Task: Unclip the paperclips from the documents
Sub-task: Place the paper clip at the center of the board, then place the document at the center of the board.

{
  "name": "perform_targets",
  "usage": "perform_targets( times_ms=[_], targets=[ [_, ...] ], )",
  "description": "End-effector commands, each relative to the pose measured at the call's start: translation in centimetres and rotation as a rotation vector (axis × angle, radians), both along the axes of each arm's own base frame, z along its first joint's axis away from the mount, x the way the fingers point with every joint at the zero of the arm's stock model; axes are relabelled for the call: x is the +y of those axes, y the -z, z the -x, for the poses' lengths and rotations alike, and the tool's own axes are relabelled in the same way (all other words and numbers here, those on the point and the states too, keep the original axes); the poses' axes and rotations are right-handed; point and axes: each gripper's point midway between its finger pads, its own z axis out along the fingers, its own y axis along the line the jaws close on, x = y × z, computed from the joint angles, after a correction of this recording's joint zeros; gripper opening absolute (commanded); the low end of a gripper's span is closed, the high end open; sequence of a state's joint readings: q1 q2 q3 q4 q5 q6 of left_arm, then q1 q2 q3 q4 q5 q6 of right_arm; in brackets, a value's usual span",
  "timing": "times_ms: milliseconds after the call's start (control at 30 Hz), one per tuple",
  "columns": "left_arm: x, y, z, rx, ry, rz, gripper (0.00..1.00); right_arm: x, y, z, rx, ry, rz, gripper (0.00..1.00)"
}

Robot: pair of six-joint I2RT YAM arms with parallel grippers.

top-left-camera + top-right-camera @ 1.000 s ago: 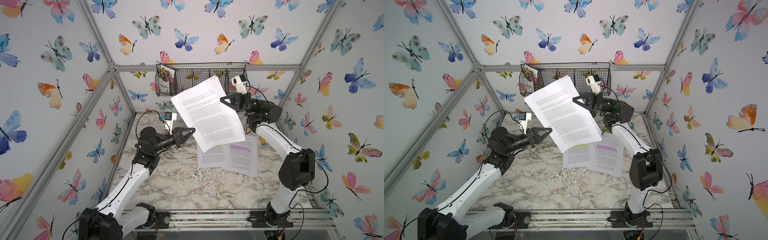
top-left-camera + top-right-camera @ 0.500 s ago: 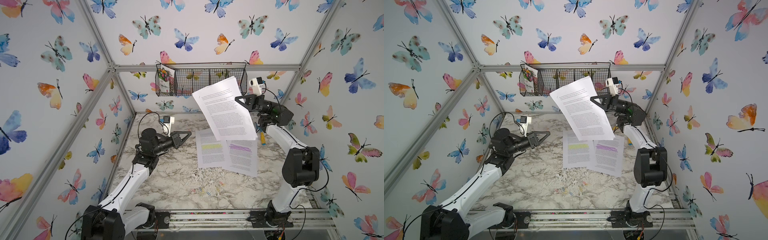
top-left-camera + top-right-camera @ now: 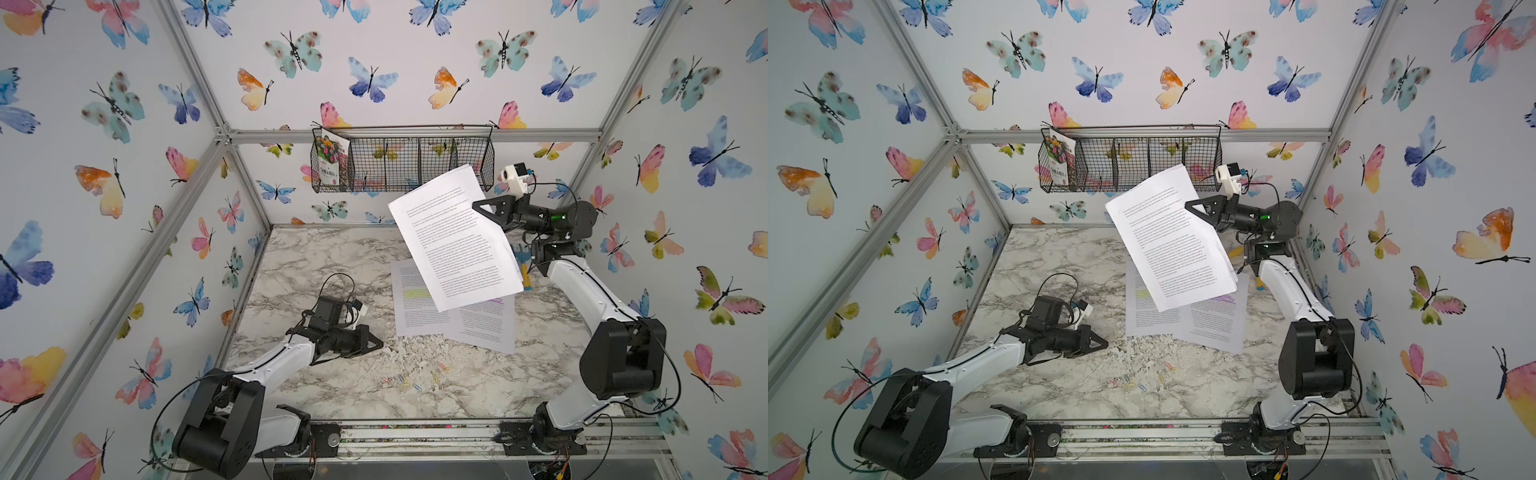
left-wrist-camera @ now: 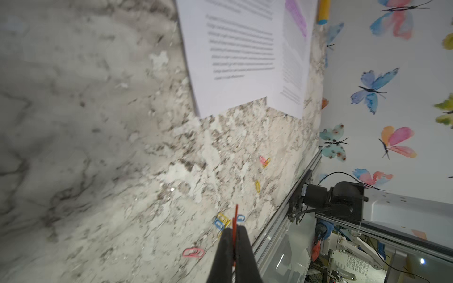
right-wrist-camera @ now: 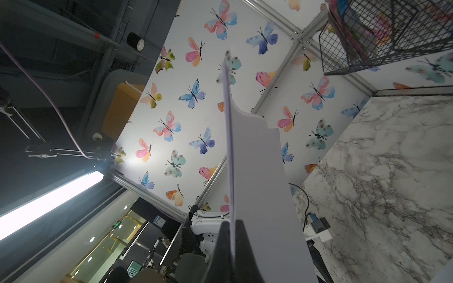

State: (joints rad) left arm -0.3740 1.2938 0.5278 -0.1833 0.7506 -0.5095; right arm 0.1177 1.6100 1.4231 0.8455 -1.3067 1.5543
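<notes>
My right gripper [image 3: 478, 205] is shut on the edge of the unhighlighted document [image 3: 453, 241], holding it tilted in the air at the back right; the right wrist view shows the sheets [image 5: 257, 171] edge-on between the fingers. Two more documents lie flat below it, one with a yellow band [image 3: 415, 299] and one with a purple band [image 3: 486, 320]. My left gripper [image 3: 380, 345] hangs low over the table's front left, shut on a red paperclip [image 4: 235, 215] that sticks out past the fingertips. Several loose paperclips [image 3: 401, 380] lie on the marble beneath it.
A wire basket [image 3: 403, 162] hangs on the back wall with a flower seed packet [image 3: 330, 160] in its left end. A yellow and blue marker [image 3: 527, 278] lies by the right arm. The table surface [image 3: 415, 357] is worn and flaky in front of the papers.
My right gripper has carried the unhighlighted document to the right and a little lower. My left gripper has left the sheet's edge and dropped down toward the table front.
</notes>
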Motion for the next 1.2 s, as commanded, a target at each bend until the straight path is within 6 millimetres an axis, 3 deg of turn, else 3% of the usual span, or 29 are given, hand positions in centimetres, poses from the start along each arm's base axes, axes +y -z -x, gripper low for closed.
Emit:
perform_targets(
  times_ms=[0, 233, 400, 600, 800, 867, 1033, 1167],
  targets=[
    [0.4, 2.1, 1.0, 0.054, 0.031, -0.086, 0.0, -0.1, 0.8, -0.3, -0.04, 0.062, 0.093, 0.02],
    [0.1, 4.6, 2.9, 0.163, 0.062, -0.148, 0.05, -0.3, 2.9, 0.5, -0.003, 0.087, 0.129, 0.02],
    [0.7, 5.5, 3.7, 0.231, 0.05, -0.183, 0.31, -0.4, 4.9, 0.7, 0.03, 0.101, 0.171, 0.02],
    [1.1, 4.4, 3.1, 0.226, 0.045, -0.232, 0.4, -0.6, 6.4, 0.4, 0.049, 0.128, 0.222, 0.02],
    [0.9, 1.3, 1.1, 0.131, 0.057, -0.255, 0.41, 0.4, 8.0, 0.5, 0.068, 0.148, 0.31, 0.02],
    [0.9, -0.1, 0.3, 0.088, 0.063, -0.257, 0.41, 2.1, 8.8, 0.7, 0.067, 0.139, 0.361, 0.02],
    [2.5, -4.1, -2.1, -0.028, -0.001, -0.279, 0.41, 10.5, 11.5, 2.2, 0.066, 0.049, 0.454, 0.02],
    [7.0, -8.0, -4.9, -0.158, -0.165, -0.36, 0.45, 16.2, 12.9, 2.5, 0.076, 0.0, 0.427, 0.02]
  ],
)
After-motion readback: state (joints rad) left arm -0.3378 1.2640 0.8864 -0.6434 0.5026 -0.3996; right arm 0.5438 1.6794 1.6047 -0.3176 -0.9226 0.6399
